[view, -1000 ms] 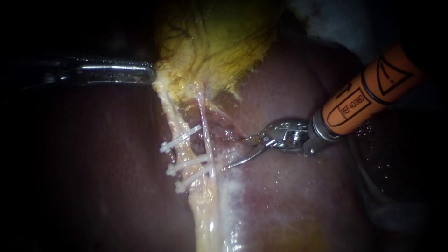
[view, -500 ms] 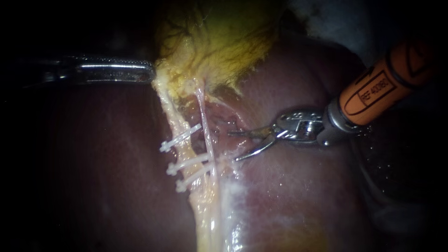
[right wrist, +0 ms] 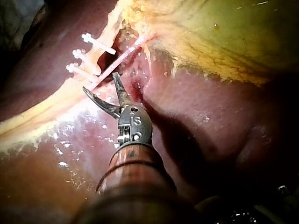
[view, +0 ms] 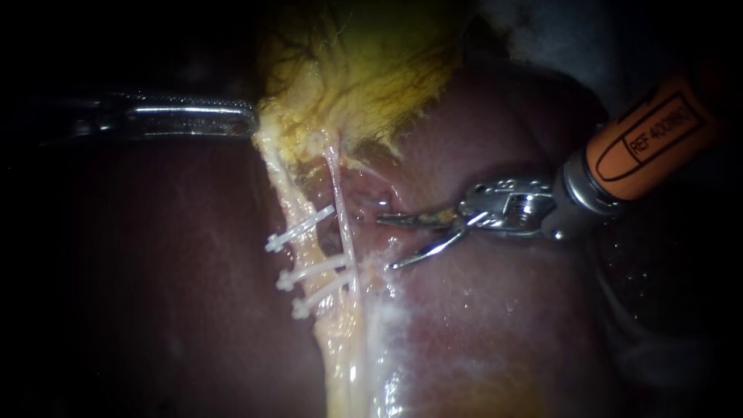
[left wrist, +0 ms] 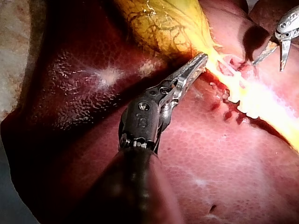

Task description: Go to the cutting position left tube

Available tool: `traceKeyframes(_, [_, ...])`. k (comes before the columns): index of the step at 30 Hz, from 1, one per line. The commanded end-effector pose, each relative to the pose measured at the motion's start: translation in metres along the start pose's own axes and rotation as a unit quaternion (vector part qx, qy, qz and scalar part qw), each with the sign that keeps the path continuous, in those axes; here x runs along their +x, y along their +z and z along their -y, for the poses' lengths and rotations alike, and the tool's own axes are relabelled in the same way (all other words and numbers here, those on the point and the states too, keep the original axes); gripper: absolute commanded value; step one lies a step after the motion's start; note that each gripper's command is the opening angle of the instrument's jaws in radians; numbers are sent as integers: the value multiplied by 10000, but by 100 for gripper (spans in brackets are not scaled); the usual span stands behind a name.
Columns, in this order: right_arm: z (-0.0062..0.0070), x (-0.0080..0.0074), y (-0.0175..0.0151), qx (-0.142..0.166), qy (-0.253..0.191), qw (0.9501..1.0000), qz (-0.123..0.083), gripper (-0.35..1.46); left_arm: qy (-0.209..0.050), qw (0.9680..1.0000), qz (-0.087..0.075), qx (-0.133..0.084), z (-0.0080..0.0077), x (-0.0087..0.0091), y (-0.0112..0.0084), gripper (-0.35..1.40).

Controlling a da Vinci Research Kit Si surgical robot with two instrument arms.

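Endoscope view is showing the job only partly done. The right tool (view: 385,243) is hanging with its two jaws apart, holding nothing, just beside the thin right tube (view: 341,209). The left tube (view: 288,197) is lying on the far side of that one, on the liver (view: 155,271), with three white clips (view: 300,227) sitting across it. I am guessing the cut is going between the clips, so the right tool is needing to reach across and get the left tube between its jaws. The left tool (view: 246,122) is clamping its jaws on the edge of the yellow gallbladder (view: 364,70). No bowl, box or tray is showing.
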Motion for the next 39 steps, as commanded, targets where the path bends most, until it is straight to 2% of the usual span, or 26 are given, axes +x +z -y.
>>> traceKeyframes(1, [0, 0, 3, 12, 8, 10000, 14, 124, 1, 10000, 0, 0, 0, 0, 0, -35])
traceKeyframes(13, [-3, 10, 30, 115, 3, 9999, 35, 122, 0, 10000, 0, -1, 0, 0, 1, -35])
traceKeyframes(20, [-9, 8, 49, 211, -89, 9997, 105, 122, 0, 10000, 0, -2, 0, 0, 1, -35])
traceKeyframes(25, [-18, -1, 61, 248, -181, 9994, 154, 122, -1, 10000, 0, -5, 1, 0, 0, -35])
traceKeyframes(32, [-38, -18, 66, 225, -149, 9995, 185, 122, -1, 10000, 1, -6, 2, 0, 0, -35])
traceKeyframes(39, [-55, -23, 68, 288, -110, 9994, 152, 122, -1, 10000, 1, -8, 2, 0, 1, -35])
